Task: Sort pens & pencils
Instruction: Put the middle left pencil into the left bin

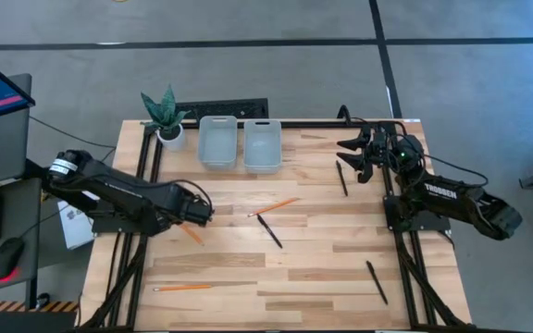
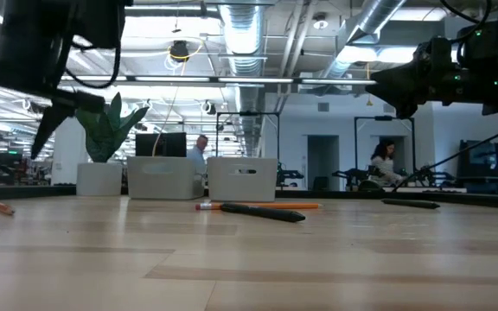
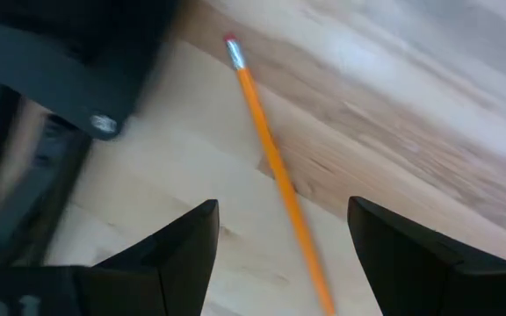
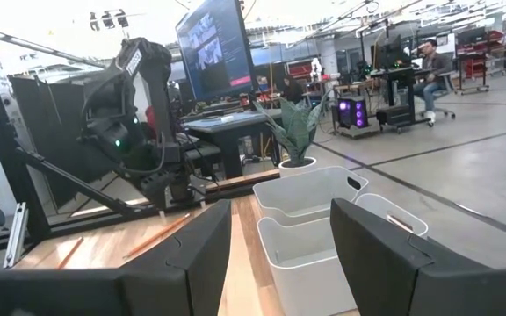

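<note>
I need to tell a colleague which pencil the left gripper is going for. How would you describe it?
Start at the table's left edge, where the left gripper hangs open. The pencil lies on the wood directly beneath its fingers. The other two pencils lie alone: one mid-table beside a black pen, one near the front edge.

Two bins (image 1: pixel 216 143) are sitting side by side at the table's (image 1: pixel 322 268) back edge, potted plant (image 1: pixel 167 116) just left of them, pens (image 1: pixel 269 230) and pencils (image 1: pixel 183 288) lying scattered in front.

Three orange pencils (image 1: pixel 273 206); three black pens (image 1: pixel 269 231); two bins (image 1: pixel 217 143); one plant (image 1: pixel 166 113).
</note>
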### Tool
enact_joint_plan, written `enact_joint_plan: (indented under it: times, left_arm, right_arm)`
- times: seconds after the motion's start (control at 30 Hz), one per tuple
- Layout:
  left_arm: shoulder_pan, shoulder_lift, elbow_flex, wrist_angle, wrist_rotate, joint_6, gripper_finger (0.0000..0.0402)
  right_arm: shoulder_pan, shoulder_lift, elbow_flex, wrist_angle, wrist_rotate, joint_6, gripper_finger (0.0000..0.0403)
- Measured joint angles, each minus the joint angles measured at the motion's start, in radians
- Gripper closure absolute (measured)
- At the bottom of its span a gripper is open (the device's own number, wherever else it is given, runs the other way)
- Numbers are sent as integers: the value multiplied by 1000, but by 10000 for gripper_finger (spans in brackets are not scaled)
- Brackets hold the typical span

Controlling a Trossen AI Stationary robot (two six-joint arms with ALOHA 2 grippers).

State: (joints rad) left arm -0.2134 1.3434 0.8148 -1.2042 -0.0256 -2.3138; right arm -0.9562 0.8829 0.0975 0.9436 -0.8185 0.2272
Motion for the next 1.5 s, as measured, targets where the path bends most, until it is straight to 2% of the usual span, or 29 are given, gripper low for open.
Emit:
enact_joint_plan:
  times: [0.3,0.67,1.03,1.5]
  left_arm:
    - [0,0,-149,219,14,-28,156]
    - [0,-4,-248,371,28,-32,156]
    - [0,-3,-260,393,37,-25,160]
    - [1,-2,-260,416,32,-30,269]
  right_arm:
    - [0,0,0,0,0,0,186]
    - [0,0,0,0,0,0,186]
    - [0,0,0,-1,0,-7,186]
    - [0,0,0,-4,4,-26,186]
